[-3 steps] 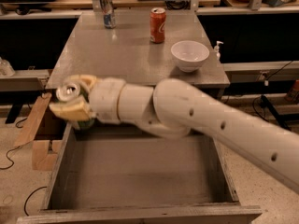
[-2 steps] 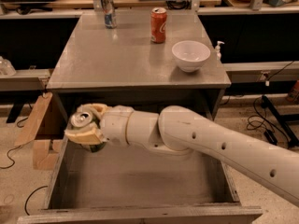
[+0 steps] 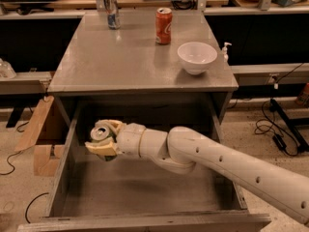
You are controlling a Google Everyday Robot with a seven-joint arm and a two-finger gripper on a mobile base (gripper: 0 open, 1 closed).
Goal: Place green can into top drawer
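Observation:
The top drawer [image 3: 145, 187] is pulled open below the grey table [image 3: 130, 62]. My gripper [image 3: 102, 140] is inside the drawer's left rear part, above its bottom. It is shut on the green can [image 3: 100, 134], whose silver top faces up and whose green body is mostly hidden between the cream fingers [image 3: 99, 149]. The white arm reaches in from the lower right.
On the table stand an orange-red can [image 3: 163, 25], a silver-blue slim can [image 3: 112, 11] and a white bowl [image 3: 196, 57]. A small pump bottle [image 3: 225, 50] sits at the right edge. An open cardboard box stands left of the drawer. Cables lie on the floor.
The gripper with the green can has moved rightward and down, from the drawer's left edge into the drawer space. The table objects have not moved.

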